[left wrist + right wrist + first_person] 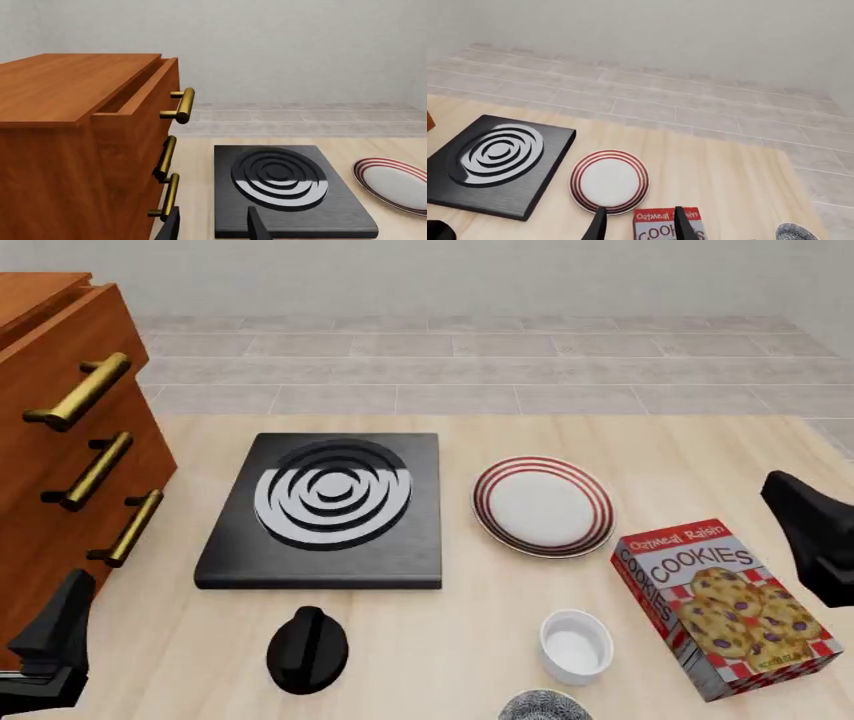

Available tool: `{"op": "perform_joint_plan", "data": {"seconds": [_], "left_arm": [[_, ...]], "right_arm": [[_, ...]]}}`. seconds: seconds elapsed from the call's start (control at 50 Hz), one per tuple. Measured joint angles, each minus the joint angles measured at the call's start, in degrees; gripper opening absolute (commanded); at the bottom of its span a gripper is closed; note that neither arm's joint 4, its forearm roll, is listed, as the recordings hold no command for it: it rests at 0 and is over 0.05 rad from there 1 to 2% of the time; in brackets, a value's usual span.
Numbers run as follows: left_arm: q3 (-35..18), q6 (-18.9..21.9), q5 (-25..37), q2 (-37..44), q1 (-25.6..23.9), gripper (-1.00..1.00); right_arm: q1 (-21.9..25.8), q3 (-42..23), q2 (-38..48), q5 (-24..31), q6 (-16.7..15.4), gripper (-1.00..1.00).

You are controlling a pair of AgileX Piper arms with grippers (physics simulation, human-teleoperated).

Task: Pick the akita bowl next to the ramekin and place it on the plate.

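The akita bowl [545,707], dark and speckled, is cut off by the near edge of the front view, just left of and nearer than the white ramekin [577,645]. The red-ringed white plate [543,505] [609,181] [395,184] lies farther back, right of the burner. My left gripper [51,645] [213,229] hovers open at the near left by the drawers, holding nothing. Over the right edge of the table my right gripper [811,535] [640,226] is open too, above the cookie box and well off from the bowl.
A black stove burner [327,505] sits left of the plate. A wooden drawer cabinet [60,430] with brass handles fills the left. A cookie box [727,610] lies right of the ramekin. A black rounded object [307,648] rests near-centre. Another speckled bowl [795,233] shows beyond the box.
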Motion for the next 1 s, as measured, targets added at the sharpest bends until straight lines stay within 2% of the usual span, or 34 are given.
{"op": "perform_joint_plan", "data": {"seconds": [0.5,1.0], "left_arm": [[0.00,0.00,0.00,0.00,0.00,1.00],[0.00,0.00,0.00,0.00,0.00,1.00]], "right_arm": [[7.24,-5.09,6.60,6.83,1.29,1.00],[13.92,-6.52,7.90,14.26,5.55,1.00]]}}
